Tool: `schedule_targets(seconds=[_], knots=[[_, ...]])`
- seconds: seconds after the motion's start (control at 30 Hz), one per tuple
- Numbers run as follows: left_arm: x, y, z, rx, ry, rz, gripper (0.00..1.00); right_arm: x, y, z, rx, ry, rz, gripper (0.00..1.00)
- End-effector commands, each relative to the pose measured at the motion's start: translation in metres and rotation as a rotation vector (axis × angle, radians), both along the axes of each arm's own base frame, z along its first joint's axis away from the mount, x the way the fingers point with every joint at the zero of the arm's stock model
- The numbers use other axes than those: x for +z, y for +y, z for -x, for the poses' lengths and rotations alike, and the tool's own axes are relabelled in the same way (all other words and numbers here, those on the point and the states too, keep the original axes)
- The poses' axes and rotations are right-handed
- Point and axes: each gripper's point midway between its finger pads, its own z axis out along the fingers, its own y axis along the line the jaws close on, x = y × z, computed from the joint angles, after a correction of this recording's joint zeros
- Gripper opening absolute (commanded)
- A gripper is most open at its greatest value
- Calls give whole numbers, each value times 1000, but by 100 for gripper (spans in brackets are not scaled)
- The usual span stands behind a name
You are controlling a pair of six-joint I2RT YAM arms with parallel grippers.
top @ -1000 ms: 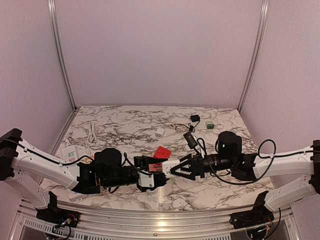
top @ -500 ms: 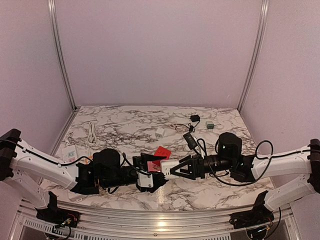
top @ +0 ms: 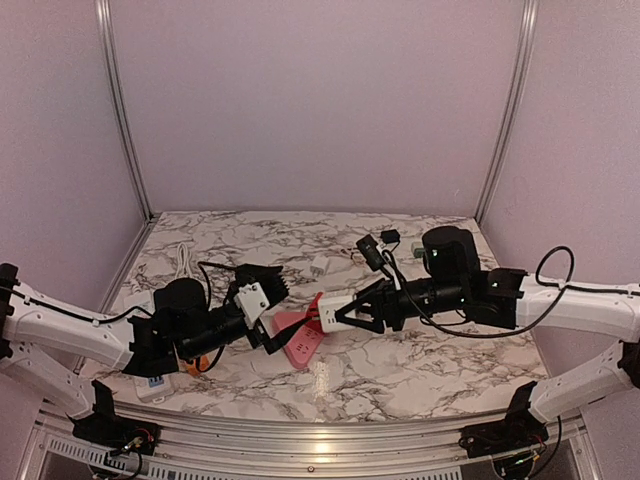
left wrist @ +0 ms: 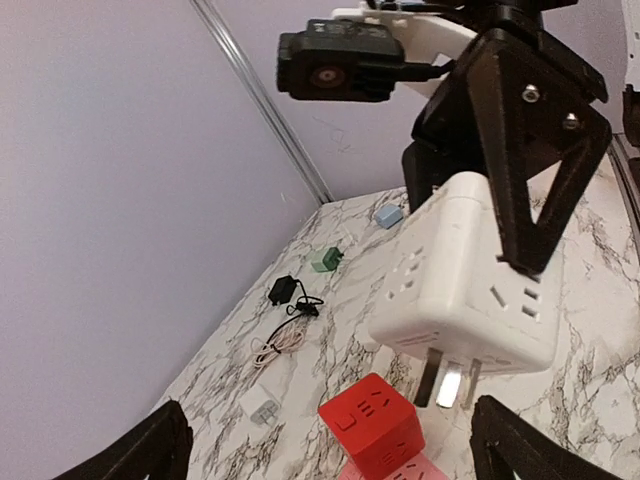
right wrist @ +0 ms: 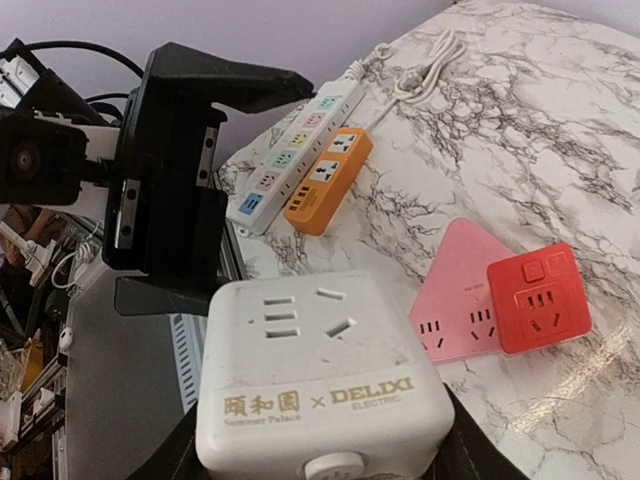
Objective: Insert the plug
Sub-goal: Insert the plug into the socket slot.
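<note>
Right tool point(top: 342, 313) is clamping the white cube plug point(top: 327, 310) between its two fingers and holding it in the air above the bench point(top: 400, 370), metal prongs pointing sideways. Left tool point(top: 272, 312) is standing wide, carrying nothing, just beside the plug and apart from it. Below the plug, a pink socket block point(right wrist: 460, 290) is lying flat on the marble with a red cube adapter point(right wrist: 540, 295) sitting on it. Farther off, white power strip point(right wrist: 290, 150) and orange power strip point(right wrist: 325, 180) are lying side by side.
</note>
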Motion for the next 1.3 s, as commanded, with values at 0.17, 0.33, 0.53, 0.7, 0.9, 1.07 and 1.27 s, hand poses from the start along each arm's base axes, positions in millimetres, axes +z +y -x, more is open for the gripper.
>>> schedule_targets(seconds=[0.17, 0.33, 0.53, 0.7, 0.9, 1.07, 1.27], knots=[[20, 69, -69, 248, 388, 398, 99, -16, -12, -25, -82, -94, 240, 23], [6, 95, -103, 380, 581, 506, 99, -19, -13, -34, -94, -120, 310, 22], [-31, 118, -132, 460, 867, 632, 99, -32, 2, -29, -50, -193, 424, 22], [-48, 112, -137, 438, 969, 626, 99, -60, 16, -28, -17, -220, 573, 23], [-58, 106, -137, 427, 1008, 599, 99, -69, 26, -34, -3, -250, 658, 24], [-67, 99, -136, 410, 1040, 566, 99, -72, 32, -40, 22, -278, 706, 25], [-85, 91, -134, 397, 1093, 528, 99, -78, 37, -49, 21, -301, 754, 25]])
